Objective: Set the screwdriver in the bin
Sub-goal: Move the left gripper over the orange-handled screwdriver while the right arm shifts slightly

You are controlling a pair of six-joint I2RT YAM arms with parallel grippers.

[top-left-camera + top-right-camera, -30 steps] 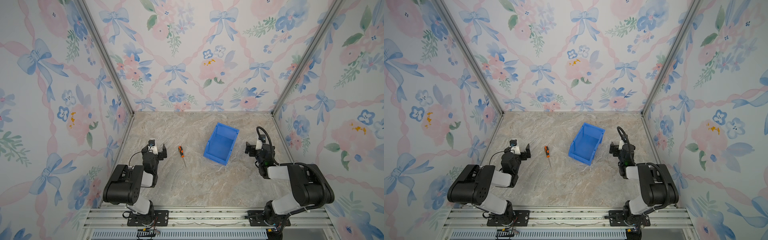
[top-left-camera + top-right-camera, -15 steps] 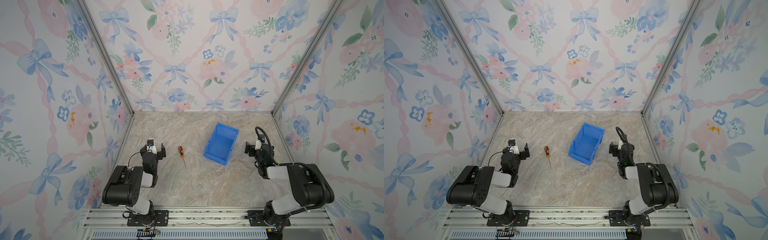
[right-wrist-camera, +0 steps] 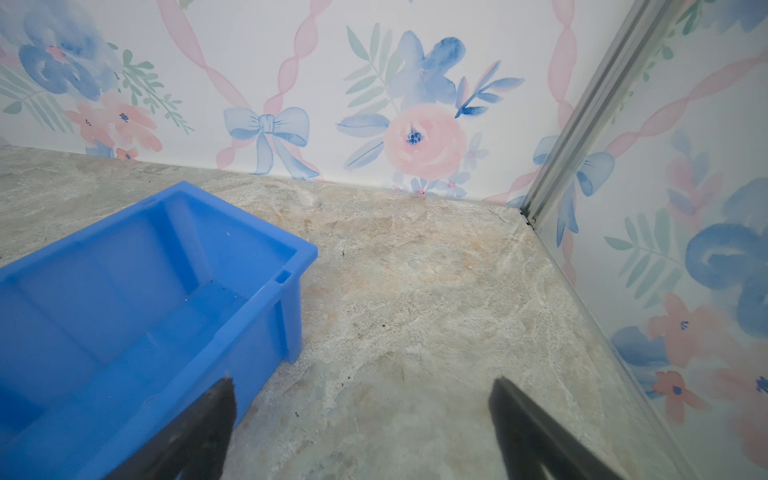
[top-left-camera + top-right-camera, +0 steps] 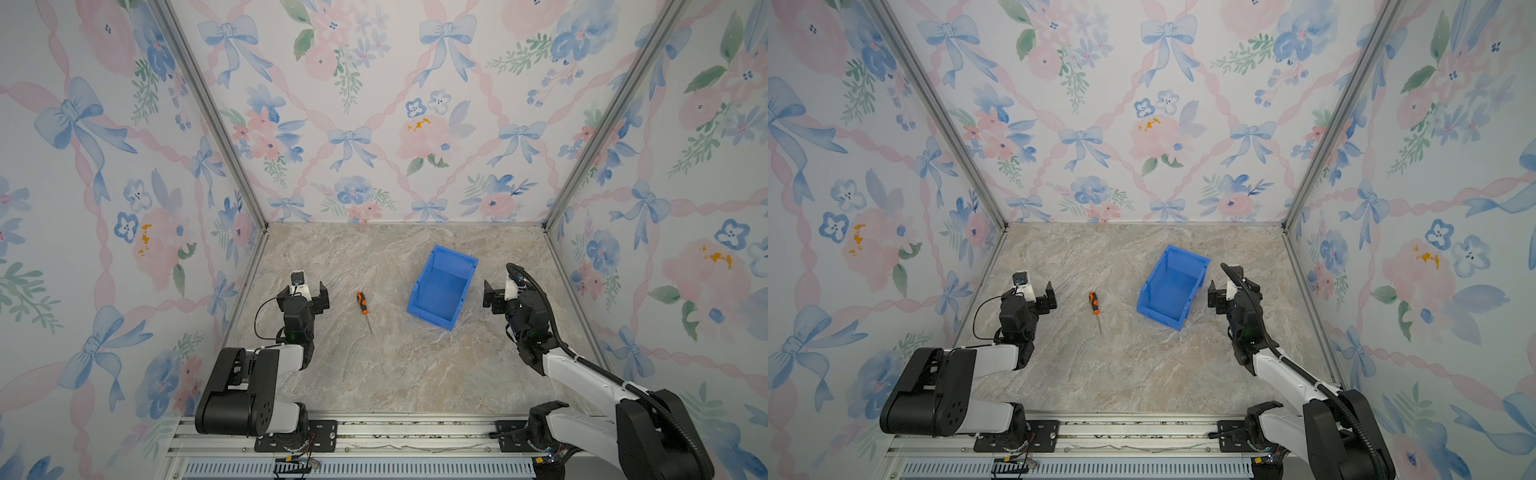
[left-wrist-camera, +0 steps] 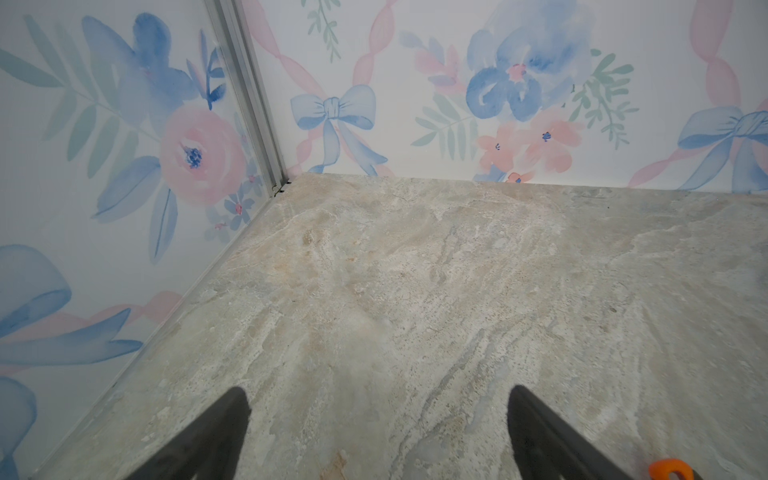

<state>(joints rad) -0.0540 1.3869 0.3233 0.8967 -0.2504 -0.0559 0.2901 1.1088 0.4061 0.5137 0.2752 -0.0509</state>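
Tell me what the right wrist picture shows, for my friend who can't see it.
A bright blue bin with nothing showing inside sits on a marbled table. The right gripper has its black jaws wide apart, holding nothing, one in front of the bin's corner. Behind is flowery wallpaper with bows.

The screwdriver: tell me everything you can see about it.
The screwdriver is small, with an orange-and-black handle, seemingly plastic, and a thin silver metal shaft. It lies flat on the marbled table, handle pointing away from the robot, tip toward it. Only the table touches it; the blue bin sits apart, to its right.
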